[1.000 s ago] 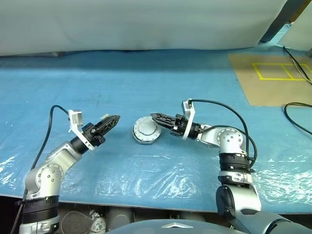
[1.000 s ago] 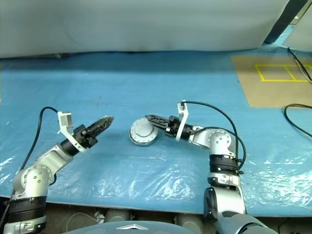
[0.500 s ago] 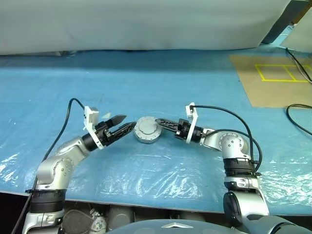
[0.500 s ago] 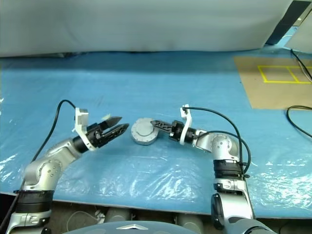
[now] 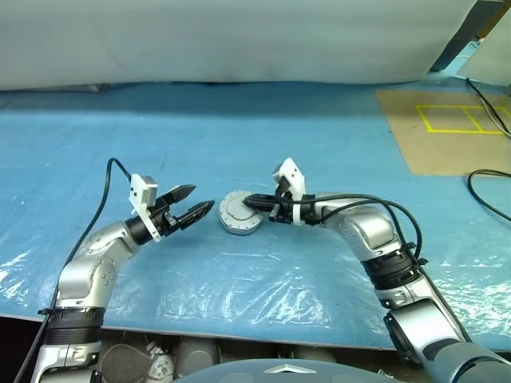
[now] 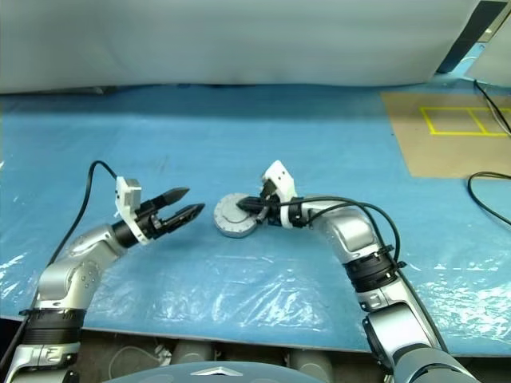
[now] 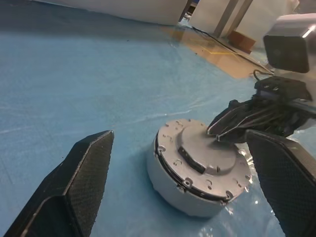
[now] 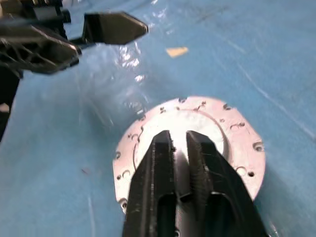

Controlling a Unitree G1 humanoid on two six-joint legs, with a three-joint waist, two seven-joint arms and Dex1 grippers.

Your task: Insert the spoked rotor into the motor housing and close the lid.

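Observation:
The motor housing (image 5: 239, 231) stands on the blue sheet as a short grey puck, and the lid (image 5: 236, 212) sits on top of it. The spoked rotor is hidden. My right gripper (image 5: 246, 201) reaches in from the right. Its fingers (image 8: 163, 148) are shut to a narrow slit, with the tips on the lid's (image 7: 207, 158) raised centre. Just left of the housing, my left gripper (image 5: 201, 198) is level and wide open. It points at the housing, and its fingers (image 7: 74, 182) are clear of the wall (image 7: 173, 190).
Shiny blue plastic sheeting (image 5: 239, 144) covers the table. A brown board with yellow tape squares (image 5: 451, 124) lies at the back right, with a black cable (image 5: 487, 174) beside it. A white drape (image 5: 239, 40) closes off the back.
My right wrist has rolled over, its fingertips have come onto the lid and its fingers have drawn closer together. My left gripper has opened wide and come nearer the housing.

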